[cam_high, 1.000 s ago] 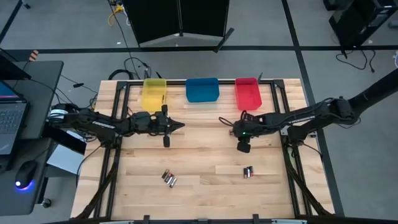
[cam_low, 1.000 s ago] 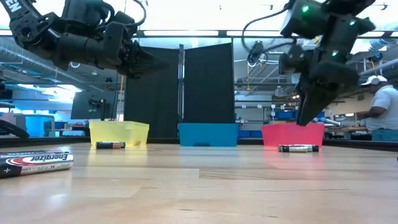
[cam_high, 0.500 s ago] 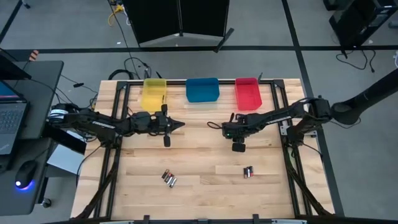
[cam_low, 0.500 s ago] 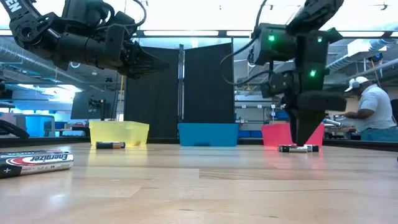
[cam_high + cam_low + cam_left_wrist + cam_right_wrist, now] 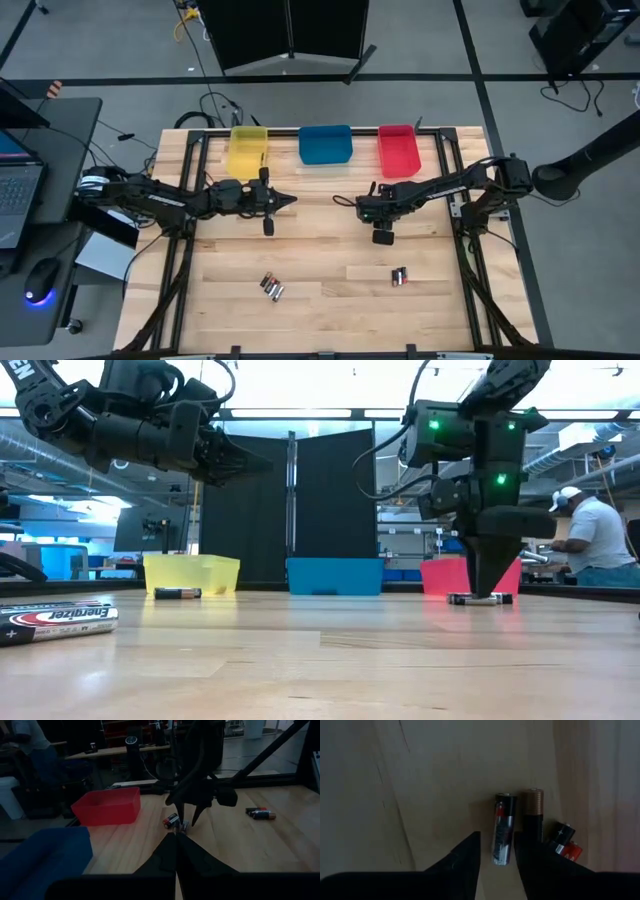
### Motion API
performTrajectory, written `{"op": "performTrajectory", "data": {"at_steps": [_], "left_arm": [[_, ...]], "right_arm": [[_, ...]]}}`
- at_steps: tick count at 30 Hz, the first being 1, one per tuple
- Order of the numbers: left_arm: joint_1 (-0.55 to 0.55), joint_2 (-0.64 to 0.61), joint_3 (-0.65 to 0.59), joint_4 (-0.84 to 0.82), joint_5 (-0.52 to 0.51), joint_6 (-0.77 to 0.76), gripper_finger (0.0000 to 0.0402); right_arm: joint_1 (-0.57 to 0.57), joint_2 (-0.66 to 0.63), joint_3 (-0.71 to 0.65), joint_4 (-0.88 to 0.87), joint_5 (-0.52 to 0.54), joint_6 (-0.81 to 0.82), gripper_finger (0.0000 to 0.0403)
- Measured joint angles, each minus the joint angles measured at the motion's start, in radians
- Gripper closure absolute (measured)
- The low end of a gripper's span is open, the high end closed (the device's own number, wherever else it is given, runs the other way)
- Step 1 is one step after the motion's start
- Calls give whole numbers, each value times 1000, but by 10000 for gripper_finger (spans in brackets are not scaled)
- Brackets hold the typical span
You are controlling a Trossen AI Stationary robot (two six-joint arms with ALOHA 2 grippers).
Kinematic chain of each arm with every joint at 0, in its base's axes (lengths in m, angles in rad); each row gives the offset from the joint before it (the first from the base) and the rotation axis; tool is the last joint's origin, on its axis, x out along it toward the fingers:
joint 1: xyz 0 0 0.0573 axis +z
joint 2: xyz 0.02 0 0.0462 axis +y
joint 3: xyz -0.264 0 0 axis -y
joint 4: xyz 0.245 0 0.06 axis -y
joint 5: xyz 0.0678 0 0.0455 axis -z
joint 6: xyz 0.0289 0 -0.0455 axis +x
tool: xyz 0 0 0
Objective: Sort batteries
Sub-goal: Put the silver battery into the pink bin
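Right gripper (image 5: 496,857) pointing down over table centre, fingers narrowly apart astride silver-red AA battery (image 5: 502,836); copper-topped battery (image 5: 532,817) just beside; left gripper (image 5: 287,201) hovers near yellow bin (image 5: 247,150), fingers seemingly closed, empty

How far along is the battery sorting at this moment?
Done: nothing visible; no cell shows in the yellow bin, blue bin or red bin. In hand: the right gripper, fingers open, straddles a silvery battery. Left: loose groups. The left gripper hovers shut.
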Motion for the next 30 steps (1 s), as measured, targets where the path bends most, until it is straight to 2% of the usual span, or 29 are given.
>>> {"op": "performTrajectory", "data": {"at_steps": [19, 30], "left_arm": [[-4, 0, 0, -4, 0, -5, 394], [-4, 0, 0, -19, 22, -58, 394]], "right_arm": [[52, 0, -1, 40, -21, 80, 287], [51, 0, -60, 118, -24, 151, 294]]}}
